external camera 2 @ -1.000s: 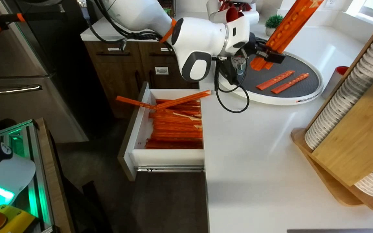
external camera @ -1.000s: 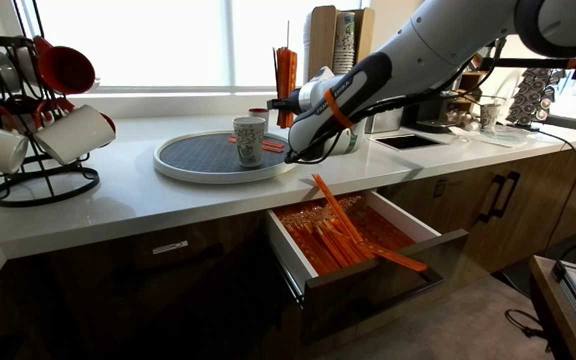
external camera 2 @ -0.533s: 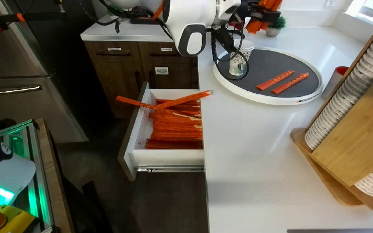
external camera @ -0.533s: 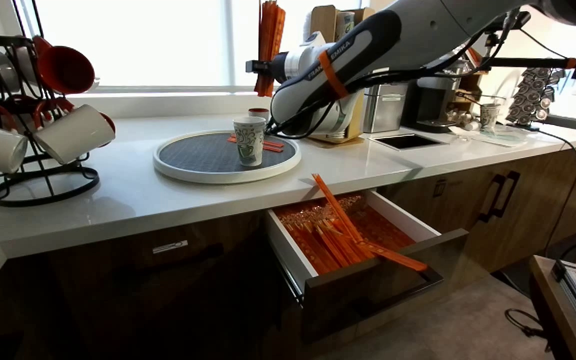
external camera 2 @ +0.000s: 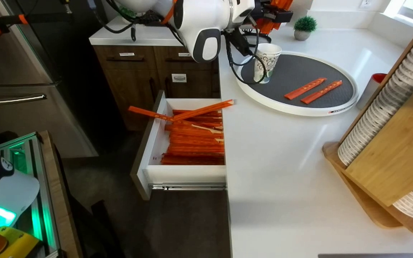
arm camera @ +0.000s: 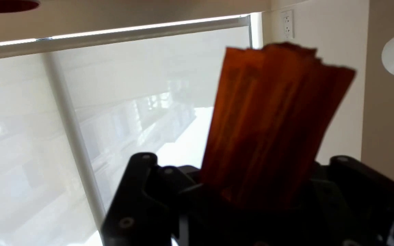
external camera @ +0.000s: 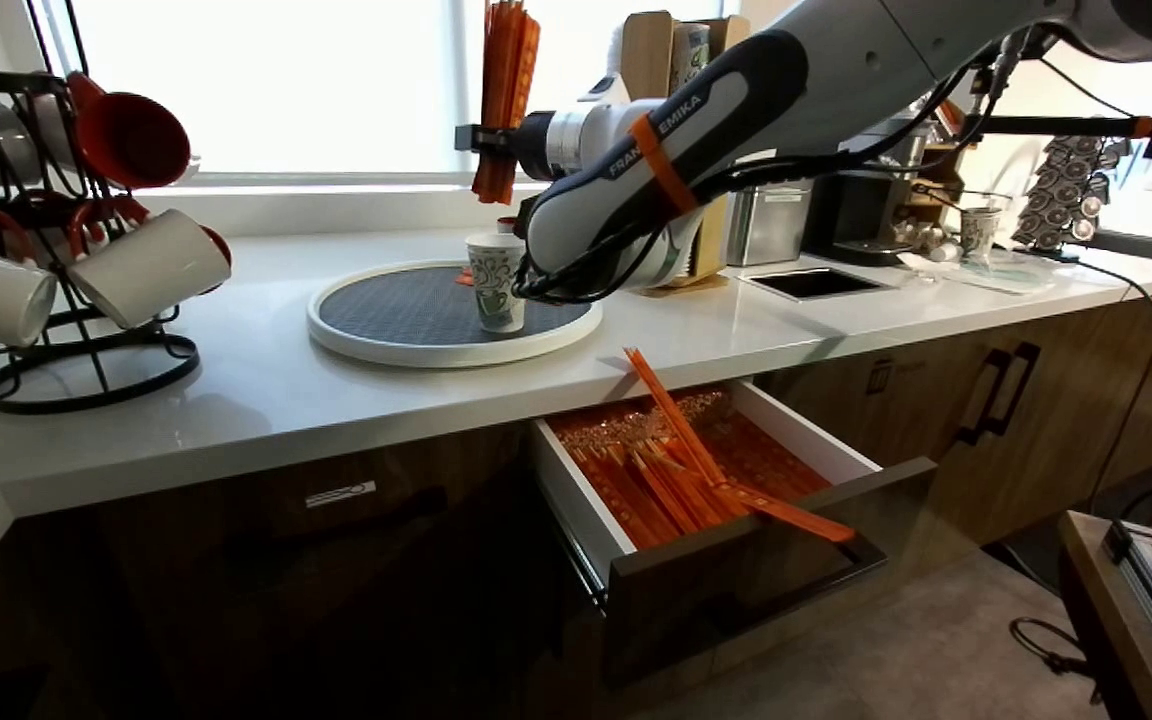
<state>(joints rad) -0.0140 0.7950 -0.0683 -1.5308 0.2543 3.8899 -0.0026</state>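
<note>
A bundle of orange-wrapped chopsticks [external camera: 506,70] stands nearly upright, leaning slightly, with my gripper [external camera: 485,140] shut on it. In the wrist view the bundle [arm camera: 268,112] rises between the dark fingers, and their tips are lost in shadow. The gripper hangs in the air above the round grey tray with a white rim [external camera: 396,350]. Below the bundle a patterned paper cup [external camera: 496,285] stands upright on that tray. Two flat orange packets [external camera 2: 305,89] lie beside the cup [external camera 2: 266,59]. The bundle's upper end is cut off by the frame in both exterior views.
An open drawer [external camera 2: 185,175] holds many orange packets [external camera 2: 195,143], some sticking out over its edges. A mug rack [external camera: 86,345] stands at one end of the counter. A wooden cup holder [external camera 2: 389,150] and a red-rimmed cup [external camera 2: 369,89] are near the tray.
My gripper has risen with the bundle and moved across toward the cup side of the tray, sinking slightly in the last half second. Drawer, cup and packets have stayed put.
</note>
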